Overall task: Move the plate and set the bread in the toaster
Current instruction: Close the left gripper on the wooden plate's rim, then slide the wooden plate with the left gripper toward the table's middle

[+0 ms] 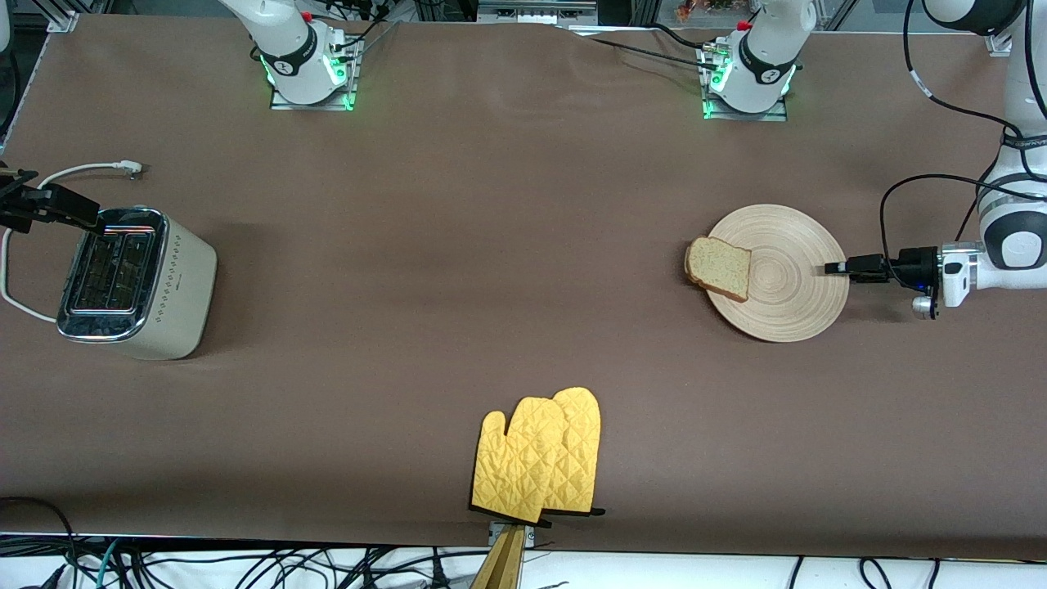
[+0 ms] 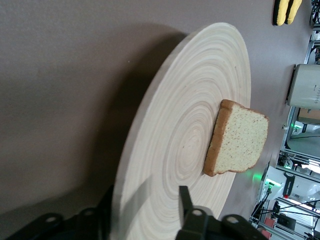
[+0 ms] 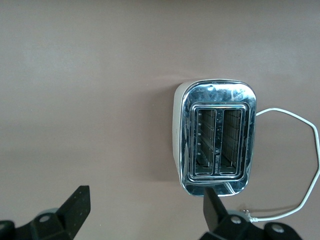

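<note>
One brown table (image 1: 491, 245) bears toaster (image 1: 135, 282), plate (image 1: 789, 294), yellow mitts (image 1: 544, 466).

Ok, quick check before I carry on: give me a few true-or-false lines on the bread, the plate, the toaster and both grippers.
1. The bread lies on the plate. True.
2. The bread sits at the plate's centre. False: it lies at the rim toward the right arm's end, overhanging the edge.
3. The left gripper is at the plate's rim, one finger above it and one below. True.
4. The toaster already holds a slice. False: both slots are empty.
5. The right gripper is shut. False: it is open, above the toaster.
</note>
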Controlling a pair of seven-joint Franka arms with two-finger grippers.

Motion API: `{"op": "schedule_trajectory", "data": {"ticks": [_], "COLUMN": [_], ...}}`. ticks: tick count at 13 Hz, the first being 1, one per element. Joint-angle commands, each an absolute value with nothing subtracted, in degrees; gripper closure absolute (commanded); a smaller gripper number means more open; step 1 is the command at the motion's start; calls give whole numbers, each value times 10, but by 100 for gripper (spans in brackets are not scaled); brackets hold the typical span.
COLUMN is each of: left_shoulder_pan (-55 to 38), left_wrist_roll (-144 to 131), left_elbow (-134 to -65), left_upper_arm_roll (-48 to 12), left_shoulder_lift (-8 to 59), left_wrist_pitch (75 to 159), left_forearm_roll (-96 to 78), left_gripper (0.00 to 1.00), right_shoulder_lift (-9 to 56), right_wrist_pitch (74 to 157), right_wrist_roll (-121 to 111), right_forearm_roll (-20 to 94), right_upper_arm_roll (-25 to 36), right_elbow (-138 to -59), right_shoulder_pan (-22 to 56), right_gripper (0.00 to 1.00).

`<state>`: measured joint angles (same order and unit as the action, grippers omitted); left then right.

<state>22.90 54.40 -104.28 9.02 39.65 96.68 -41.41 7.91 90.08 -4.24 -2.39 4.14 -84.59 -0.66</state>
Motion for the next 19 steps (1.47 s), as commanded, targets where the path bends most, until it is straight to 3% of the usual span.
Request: {"op": "schedule_trajectory", "data": {"ticks": [1,2,3,7,13,19], "left_shoulder_pan": [219,217,217,214,207,164], "left_wrist_roll": [547,547,545,553,555,492], "left_elbow": [-1049,-1049,-1049,-1063,-1062,-1050], "left_upper_arm_roll": [95,95,95,95,91,33], "left_shoulder_lift": [397,401,402,405,402,396], "left_wrist_pitch": [969,969,972,1005,992,991], "left_forearm_roll": [-432,-432,-432,-432,-463,-533], "left_gripper": [78,93,100,100,100,100], "right_shoulder_lift": [84,84,84,84,86,86], "right_wrist_pitch": [899,899,899,899,899,899], "right_wrist_roll": [-40,-40,-40,-40,-40,-40], "right_forearm_roll": [-16,-16,-16,-16,-16,-16], "right_upper_arm_roll": [40,40,40,40,40,40], "right_elbow": [-833,-833,-833,-833,-833,-833], "right_shoulder_pan": [-11,-10,-10,-11,-10,-11], "right_gripper": [0,0,0,0,0,0]}}
